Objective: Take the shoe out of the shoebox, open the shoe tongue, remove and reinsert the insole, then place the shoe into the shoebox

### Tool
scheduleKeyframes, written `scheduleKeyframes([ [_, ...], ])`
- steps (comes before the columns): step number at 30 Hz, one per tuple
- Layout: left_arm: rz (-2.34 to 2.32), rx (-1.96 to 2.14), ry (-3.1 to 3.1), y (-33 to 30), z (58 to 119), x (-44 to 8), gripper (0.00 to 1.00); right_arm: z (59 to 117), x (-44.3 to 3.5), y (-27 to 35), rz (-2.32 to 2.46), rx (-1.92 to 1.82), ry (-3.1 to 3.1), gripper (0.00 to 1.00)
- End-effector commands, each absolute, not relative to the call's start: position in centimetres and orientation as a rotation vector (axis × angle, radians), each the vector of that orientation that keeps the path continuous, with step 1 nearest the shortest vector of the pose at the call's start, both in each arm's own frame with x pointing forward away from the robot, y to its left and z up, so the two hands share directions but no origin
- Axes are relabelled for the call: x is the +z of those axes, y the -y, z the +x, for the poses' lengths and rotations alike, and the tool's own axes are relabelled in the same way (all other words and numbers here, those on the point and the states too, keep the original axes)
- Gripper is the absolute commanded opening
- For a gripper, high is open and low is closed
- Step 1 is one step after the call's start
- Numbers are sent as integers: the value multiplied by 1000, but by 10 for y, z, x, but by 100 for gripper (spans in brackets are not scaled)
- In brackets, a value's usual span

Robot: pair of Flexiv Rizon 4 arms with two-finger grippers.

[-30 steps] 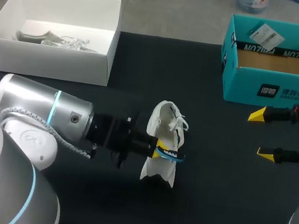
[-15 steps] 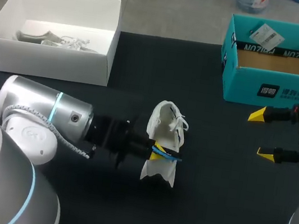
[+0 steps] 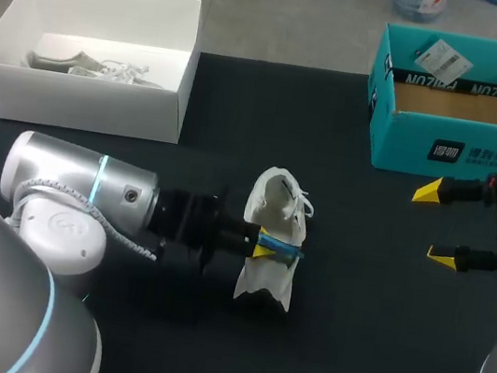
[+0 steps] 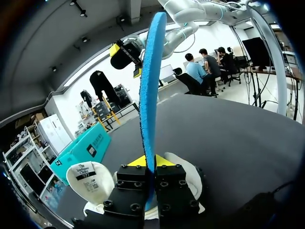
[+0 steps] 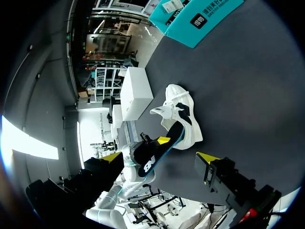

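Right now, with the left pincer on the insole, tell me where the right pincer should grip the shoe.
Probably the shoe at its closed near end, coming from the right. The left pincer and blue insole fill its middle from the left, laces crowd the far end, and the open right pincer faces that free side.

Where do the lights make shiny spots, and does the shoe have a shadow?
Head view: lights gleam on the left arm, on its silver shell; around the shoe, shadows hardly show on the black table. Left wrist view: the blue insole looks evenly lit, no glare.
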State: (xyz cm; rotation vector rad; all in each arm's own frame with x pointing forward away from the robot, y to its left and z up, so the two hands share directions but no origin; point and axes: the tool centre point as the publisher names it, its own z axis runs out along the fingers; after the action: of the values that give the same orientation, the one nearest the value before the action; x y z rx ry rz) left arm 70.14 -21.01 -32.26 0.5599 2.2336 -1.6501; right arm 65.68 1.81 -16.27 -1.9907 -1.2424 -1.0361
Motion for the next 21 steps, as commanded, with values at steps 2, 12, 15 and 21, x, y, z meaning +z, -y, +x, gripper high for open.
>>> scheduleKeyframes([
  [2,548,-1635,-2236,211,702,-332,0,646,-161,-17,-2003,-1046,1237,100],
  [12,532,-1565,-2228,217,726,-344,0,646,-161,-17,-2003,-1046,1237,100],
  [15,527,-1550,-2232,218,732,-348,0,646,-161,-17,-2003,-1046,1237,100],
  [21,519,-1530,-2238,214,736,-345,0,646,-161,-17,-2003,-1046,1237,100],
])
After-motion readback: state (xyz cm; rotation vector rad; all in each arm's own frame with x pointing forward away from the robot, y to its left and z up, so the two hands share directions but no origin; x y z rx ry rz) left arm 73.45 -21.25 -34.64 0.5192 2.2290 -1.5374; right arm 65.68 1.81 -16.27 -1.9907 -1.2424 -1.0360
